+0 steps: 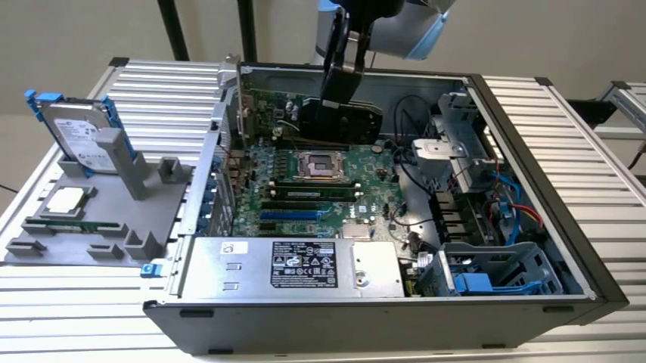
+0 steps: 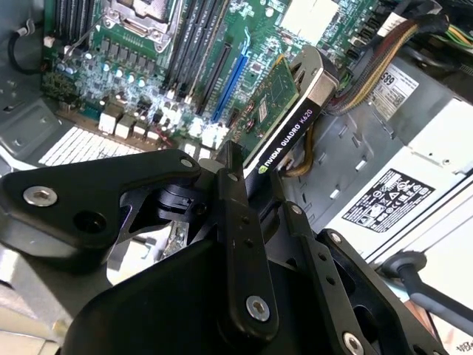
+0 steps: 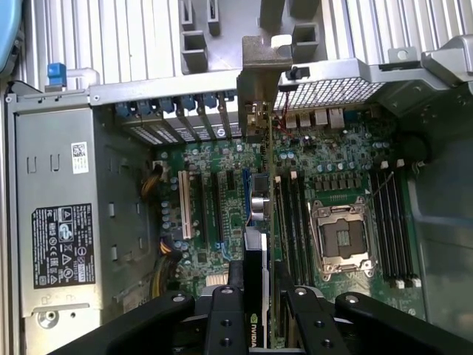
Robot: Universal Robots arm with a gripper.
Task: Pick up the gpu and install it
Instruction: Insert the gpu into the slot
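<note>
Item: the gpu (image 1: 349,121), a green circuit card with a black cooler block and a silver end bracket (image 3: 255,111).
Location: inside the open computer case (image 1: 565,227), toward its rear wall, over the motherboard (image 1: 302,197). The card stands on edge with its bracket at the rear slot openings. In the first wrist view it lines up along the expansion slots (image 3: 214,207). Whether its edge connector is in a slot cannot be told.
Holder: the gripper (image 2: 255,177), reaching down from above the case. Its fingers (image 2: 229,185) are closed narrow on the card, one against each face, near the middle of the card's length.
Weight: judged light, well within a single pinch.
Stiffness: judged rigid along its length. The thin board may flex or crack if pushed off-axis.
Fragility: high. There are bare components on one face, and the connector edge should not be scraped.
Surface: the cooler shroud looks like smooth plastic and could slip under a weak grip.
Hold point: across the cooler block and board back, as held now. This keeps the connector edge and the bracket free.
Nearby in case: the power supply (image 1: 293,265) along the front edge.
On table (image 1: 565,113): a grey fixture (image 1: 101,242) beside the case carrying a hard drive (image 1: 76,132), untouched.
</note>
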